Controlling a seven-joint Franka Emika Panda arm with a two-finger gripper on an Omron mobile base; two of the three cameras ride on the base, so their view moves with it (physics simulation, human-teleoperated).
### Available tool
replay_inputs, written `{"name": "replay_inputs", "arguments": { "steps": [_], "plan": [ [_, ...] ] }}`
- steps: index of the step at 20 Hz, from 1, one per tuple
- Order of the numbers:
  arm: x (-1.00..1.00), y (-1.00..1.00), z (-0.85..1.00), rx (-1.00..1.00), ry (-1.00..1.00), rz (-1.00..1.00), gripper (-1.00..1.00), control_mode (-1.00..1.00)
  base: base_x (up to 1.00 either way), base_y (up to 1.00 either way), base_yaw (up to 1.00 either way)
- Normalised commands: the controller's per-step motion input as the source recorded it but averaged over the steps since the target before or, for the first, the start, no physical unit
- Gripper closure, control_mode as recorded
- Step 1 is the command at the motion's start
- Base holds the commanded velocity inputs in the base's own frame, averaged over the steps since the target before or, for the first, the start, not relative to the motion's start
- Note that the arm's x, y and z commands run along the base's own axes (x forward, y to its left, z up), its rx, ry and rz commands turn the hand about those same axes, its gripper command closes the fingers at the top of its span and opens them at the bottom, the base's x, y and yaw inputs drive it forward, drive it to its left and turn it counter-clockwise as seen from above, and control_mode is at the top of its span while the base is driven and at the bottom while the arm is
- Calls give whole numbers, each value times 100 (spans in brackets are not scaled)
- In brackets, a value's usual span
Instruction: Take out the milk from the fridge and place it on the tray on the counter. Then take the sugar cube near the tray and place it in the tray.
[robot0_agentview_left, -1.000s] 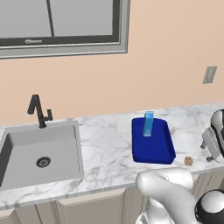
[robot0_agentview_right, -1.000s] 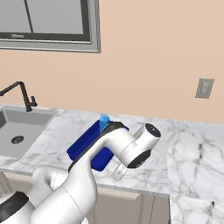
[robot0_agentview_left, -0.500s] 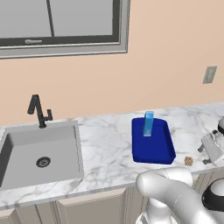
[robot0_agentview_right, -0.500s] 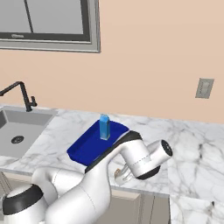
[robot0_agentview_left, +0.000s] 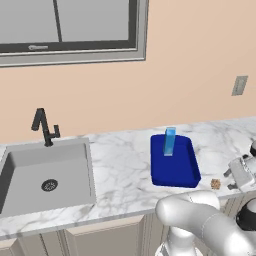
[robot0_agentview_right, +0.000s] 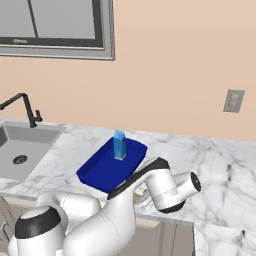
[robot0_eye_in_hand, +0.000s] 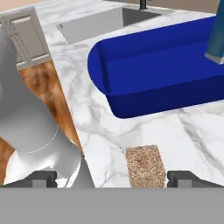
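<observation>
The blue milk (robot0_agentview_left: 169, 141) carton stands upright at the back of the deep blue tray (robot0_agentview_left: 176, 170) on the white marble counter (robot0_agentview_left: 125, 170). The tan sugar cube (robot0_agentview_left: 215, 184) lies on the marble just right of the tray's front corner. My gripper (robot0_agentview_left: 229, 180) hangs low beside it, open. In the hand view the sugar cube (robot0_eye_in_hand: 144, 165) sits between the spread fingertips (robot0_eye_in_hand: 188, 178), nearer the right one, untouched, with the tray (robot0_eye_in_hand: 166, 74) and the milk (robot0_eye_in_hand: 217, 39) beyond. From the right base, my arm covers the cube; the milk (robot0_agentview_right: 119, 145) and tray (robot0_agentview_right: 100, 172) show.
A steel sink (robot0_agentview_left: 45, 175) with a black faucet (robot0_agentview_left: 44, 127) lies left of the tray. The counter's front edge (robot0_eye_in_hand: 72, 118) runs close beside the cube, with wood floor below. A wall outlet (robot0_agentview_left: 240, 85) and a window (robot0_agentview_left: 70, 30) are behind.
The hand, already right of the tray, has tilted and moved slightly toward the counter's front edge, settling low beside the sugar cube. The milk and tray have stayed put. The jaws stayed open.
</observation>
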Motion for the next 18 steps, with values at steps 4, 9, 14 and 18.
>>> {"name": "replay_inputs", "arguments": {
  "steps": [4, 9, 14, 18],
  "plan": [
    [18, 9, -20, 9, -2, -4, -100, -100, 0, 0, 0],
    [29, 0, -8, 6, 0, -4, -100, -100, 0, 0, 0],
    [19, 0, -24, 4, 0, -4, -100, -100, 0, 0, 0],
    [7, 0, -31, 0, 0, -2, -100, -100, 0, 0, 0]
  ]
}}
